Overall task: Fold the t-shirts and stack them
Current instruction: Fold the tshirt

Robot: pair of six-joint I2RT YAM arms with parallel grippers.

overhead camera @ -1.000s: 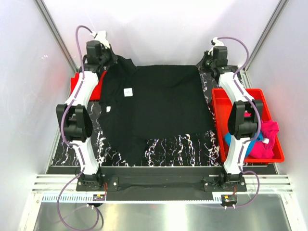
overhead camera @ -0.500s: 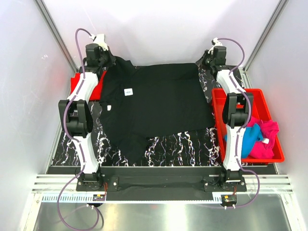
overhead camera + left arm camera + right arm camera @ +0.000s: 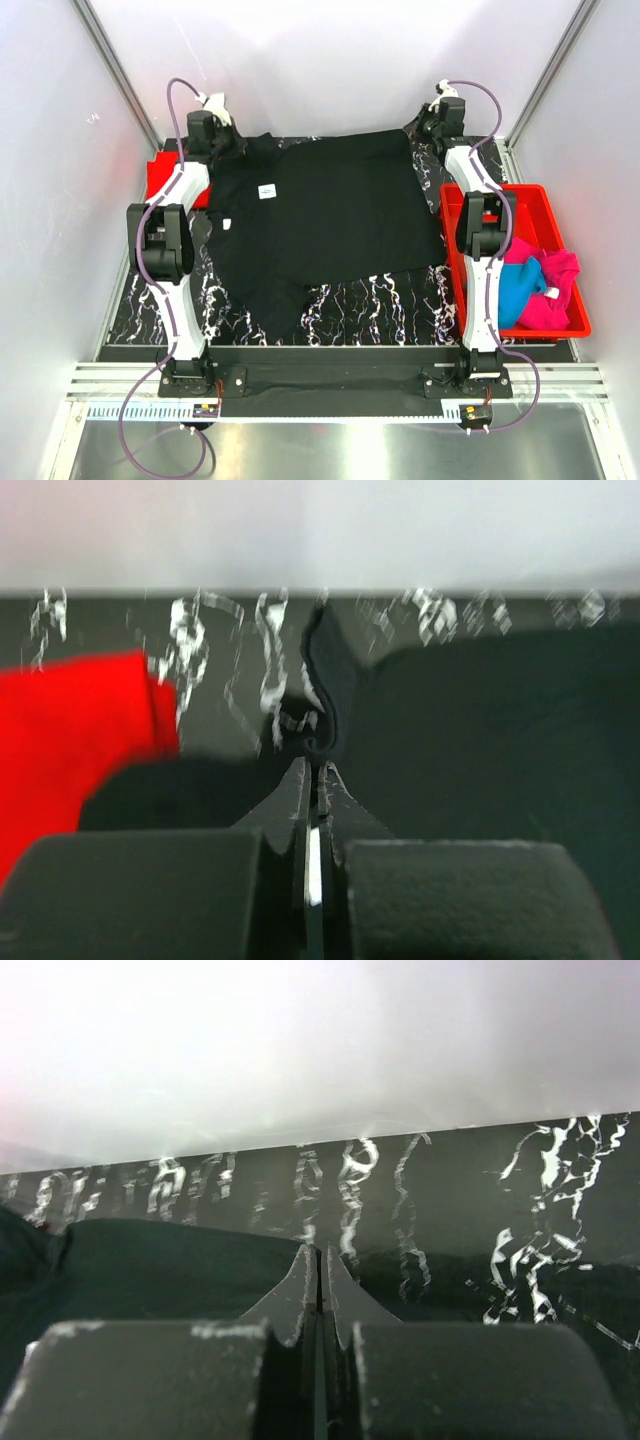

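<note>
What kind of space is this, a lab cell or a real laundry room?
Most likely a lab test cell: plain white walls and metal frame posts box in a small marbled table, with two robot arms bolted at its near edge.

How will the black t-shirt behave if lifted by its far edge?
Likely floppy: the black t-shirt lies flat with a rumpled near corner. Probably light, being thin cloth. Its trailing hem would likely sag and drag on the table.
</note>
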